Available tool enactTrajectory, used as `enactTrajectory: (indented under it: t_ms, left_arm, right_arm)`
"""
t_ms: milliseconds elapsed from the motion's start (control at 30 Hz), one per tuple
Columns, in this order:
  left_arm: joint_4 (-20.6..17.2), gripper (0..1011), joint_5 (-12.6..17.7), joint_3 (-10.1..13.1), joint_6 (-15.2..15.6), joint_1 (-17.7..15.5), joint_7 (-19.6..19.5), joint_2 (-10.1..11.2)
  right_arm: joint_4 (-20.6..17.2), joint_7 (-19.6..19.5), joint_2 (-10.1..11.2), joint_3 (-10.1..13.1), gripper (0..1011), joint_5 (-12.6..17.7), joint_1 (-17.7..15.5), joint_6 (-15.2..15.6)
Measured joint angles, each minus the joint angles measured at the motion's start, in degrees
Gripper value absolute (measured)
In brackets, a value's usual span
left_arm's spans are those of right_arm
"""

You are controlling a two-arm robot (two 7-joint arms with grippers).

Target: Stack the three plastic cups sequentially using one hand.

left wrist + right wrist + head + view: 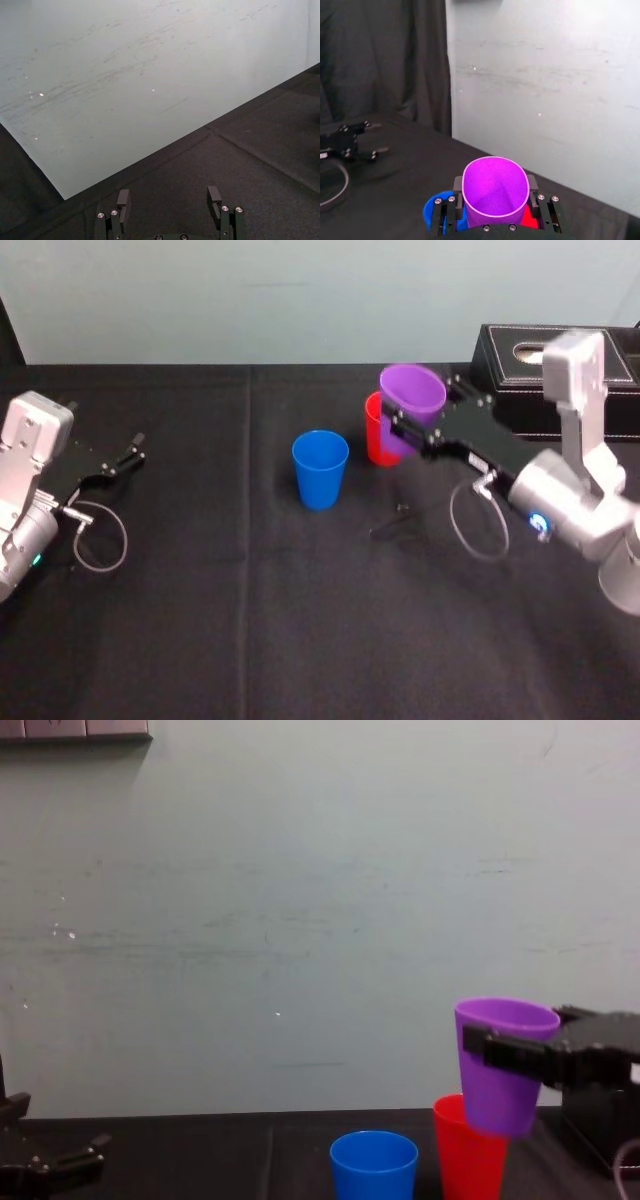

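Note:
My right gripper (418, 418) is shut on the purple cup (412, 390), one finger on each side of it just below the rim. The purple cup (497, 1065) hangs upright above the table, its base a little lower than the rim of the red cup (468, 1160) and just to the right of it. The red cup (376, 435) stands on the black cloth right behind the gripper. The blue cup (320, 470) stands alone to its left. In the right wrist view the purple cup (495, 192) sits between the fingers (534, 197). My left gripper (125, 455) rests open at the far left.
A black box (550, 355) stands at the back right, close behind my right arm. A grey cable loop (475, 525) hangs from the right wrist. The pale wall (300, 920) closes off the back of the table.

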Motion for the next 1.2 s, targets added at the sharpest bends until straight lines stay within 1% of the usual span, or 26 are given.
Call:
enactTrajectory:
  t_ms: [233, 467, 500, 700, 867, 900, 1200]
  left_arm:
    - [0.0, 1005, 0.0, 0.0, 0.0, 0.0, 0.0, 0.0]
    - [0.0, 1005, 0.0, 0.0, 0.0, 0.0, 0.0, 0.0]
    - [0.0, 1005, 0.0, 0.0, 0.0, 0.0, 0.0, 0.0]
    - [0.0, 1005, 0.0, 0.0, 0.0, 0.0, 0.0, 0.0]
    - [0.0, 1005, 0.0, 0.0, 0.0, 0.0, 0.0, 0.0]
    - [0.0, 1005, 0.0, 0.0, 0.0, 0.0, 0.0, 0.0]
    - [0.0, 1005, 0.0, 0.0, 0.0, 0.0, 0.0, 0.0]
  right_arm:
    - [2.5, -0.7, -2.0, -0.3, 723, -0.3, 5.2, 3.4]
    - [5.4, -1.3, -3.6, -0.7, 724, -0.2, 8.7, 5.4]
    - [6.2, -1.4, -3.9, -0.8, 723, -0.2, 9.5, 5.7]
    - [9.6, -1.5, -5.0, -1.3, 724, -0.4, 12.0, 6.1]
    - [11.9, -1.5, -5.6, -1.6, 723, -0.8, 13.3, 6.2]
    - [12.9, -1.4, -5.9, -1.7, 723, -0.9, 13.7, 6.1]
    - [15.8, -1.4, -6.7, -2.3, 723, -1.7, 15.0, 5.4]
